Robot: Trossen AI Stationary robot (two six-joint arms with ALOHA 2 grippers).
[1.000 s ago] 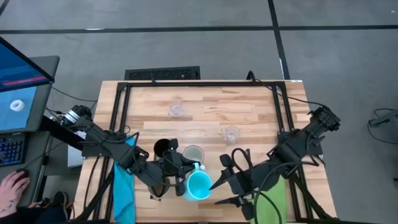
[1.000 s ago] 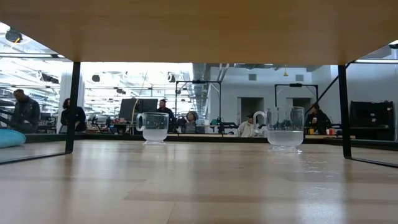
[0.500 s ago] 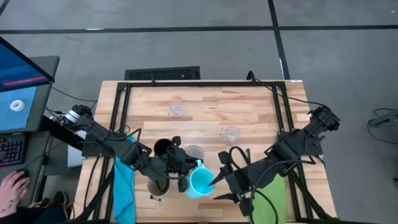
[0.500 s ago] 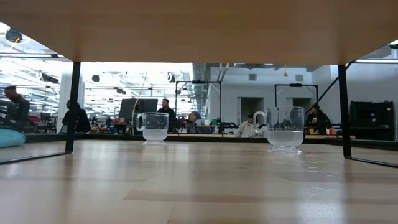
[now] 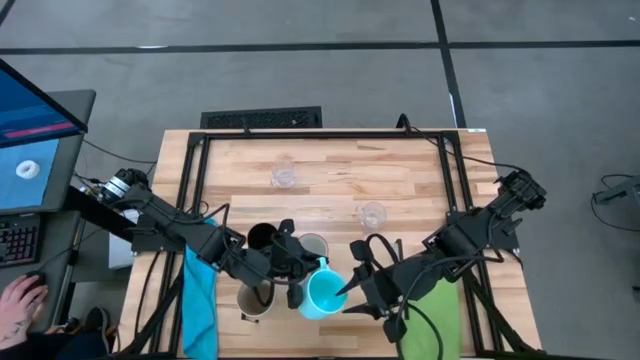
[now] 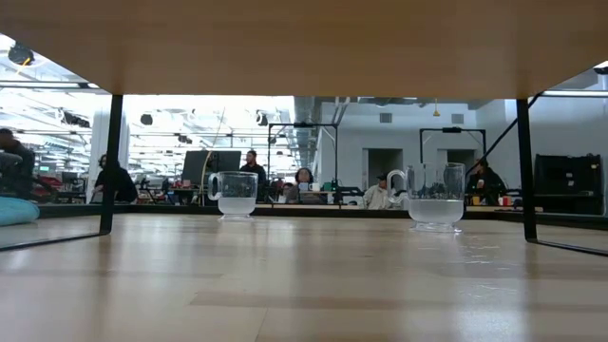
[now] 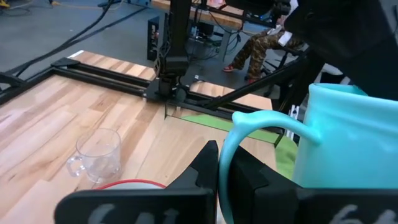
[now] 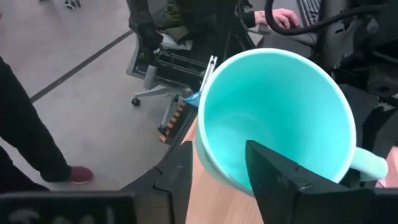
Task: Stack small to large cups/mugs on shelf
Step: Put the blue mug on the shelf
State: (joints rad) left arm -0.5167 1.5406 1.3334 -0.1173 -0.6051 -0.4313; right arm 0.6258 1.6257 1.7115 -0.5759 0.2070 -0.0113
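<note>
The left gripper (image 5: 297,283) has its jaws clamped tight on the handle of the bright blue mug (image 5: 322,295); the left wrist view shows the two dark fingers (image 7: 205,171) pinching that curved handle. The right gripper (image 5: 352,288) meets the same mug from the opposite side, one finger (image 8: 277,180) inside the bowl and the other outside, the jaws straddling the rim; whether they press the wall I cannot tell. The blue mug is held up in the air over the front part of the counter (image 5: 330,180). Just beside it, toward the left arm, is the beige-tan mug (image 5: 254,297). Just behind the blue mug stand the white mug (image 5: 312,246) and the black tumbler (image 5: 262,237). Further back are two clear glasses (image 5: 372,214), well apart from one another (image 5: 284,176).
</note>
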